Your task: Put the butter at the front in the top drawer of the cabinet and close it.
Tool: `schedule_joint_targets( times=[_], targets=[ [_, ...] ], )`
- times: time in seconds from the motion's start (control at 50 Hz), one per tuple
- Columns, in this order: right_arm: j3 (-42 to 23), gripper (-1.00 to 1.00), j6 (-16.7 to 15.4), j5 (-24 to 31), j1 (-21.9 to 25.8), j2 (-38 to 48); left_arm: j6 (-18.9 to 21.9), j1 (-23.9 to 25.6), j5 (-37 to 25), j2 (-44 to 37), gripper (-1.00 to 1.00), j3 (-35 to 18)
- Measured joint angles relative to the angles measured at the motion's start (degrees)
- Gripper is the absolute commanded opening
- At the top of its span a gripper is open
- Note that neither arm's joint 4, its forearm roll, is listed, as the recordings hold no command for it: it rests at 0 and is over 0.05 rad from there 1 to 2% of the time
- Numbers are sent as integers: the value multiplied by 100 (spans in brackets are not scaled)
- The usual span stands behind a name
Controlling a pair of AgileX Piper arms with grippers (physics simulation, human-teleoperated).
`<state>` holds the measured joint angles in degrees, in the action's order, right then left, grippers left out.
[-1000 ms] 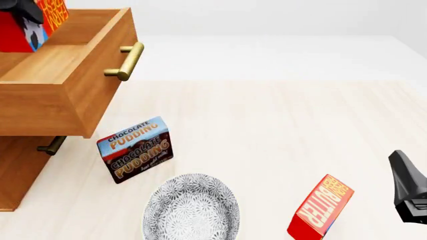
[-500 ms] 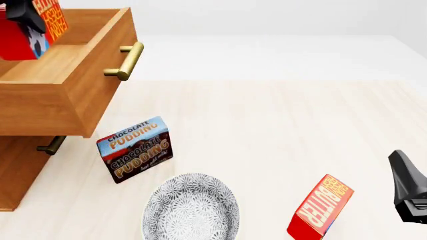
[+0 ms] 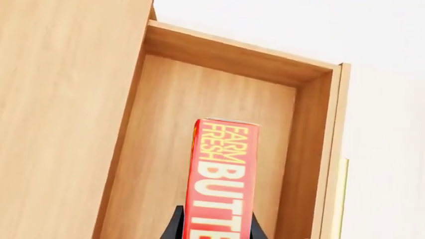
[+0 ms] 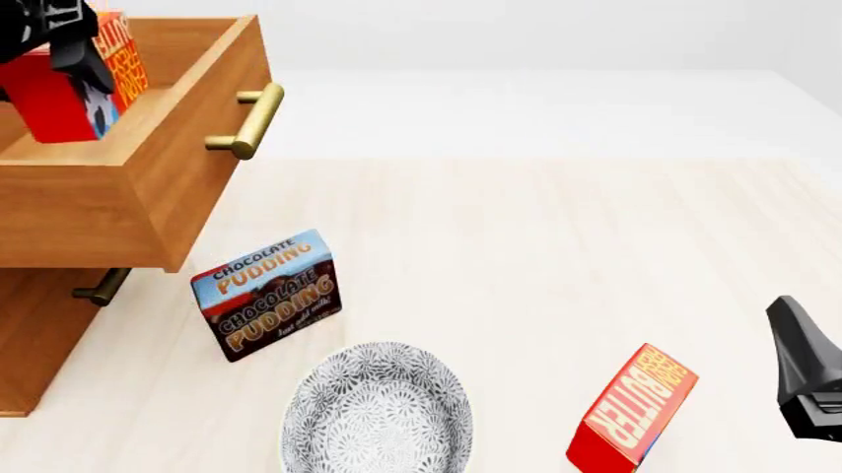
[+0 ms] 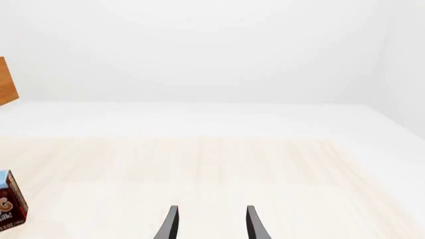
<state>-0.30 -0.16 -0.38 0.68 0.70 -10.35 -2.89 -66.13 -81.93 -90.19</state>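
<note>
While the left gripper (image 4: pixel 59 34) is pinching the butter (image 4: pixel 77 84) over the open top drawer (image 4: pixel 158 168) of the cabinet (image 4: pixel 34 335), the box is hanging tilted above the drawer floor. It is looking light and stiff with smooth sides, so squeezing its flat faces is probably working best. The arm is cut off at the picture's edge. The right gripper (image 5: pixel 211 224) is holding nothing, with its fingers apart. Another butter carton (image 4: pixel 634 409) is sitting near it.
</note>
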Motion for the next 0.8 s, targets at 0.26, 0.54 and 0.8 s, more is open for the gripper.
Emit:
schedule_joint_targets(
  times=[0.26, 0.54, 0.8],
  targets=[
    [0, 100, 0, 0, 0, 0, 15, -56, 369, 39, -100, 391],
    [0, 100, 0, 0, 0, 0, 41, -89, 637, 72, -100, 672],
    [0, 100, 0, 0, 0, 0, 70, -106, 736, 39, -100, 774]
  ],
)
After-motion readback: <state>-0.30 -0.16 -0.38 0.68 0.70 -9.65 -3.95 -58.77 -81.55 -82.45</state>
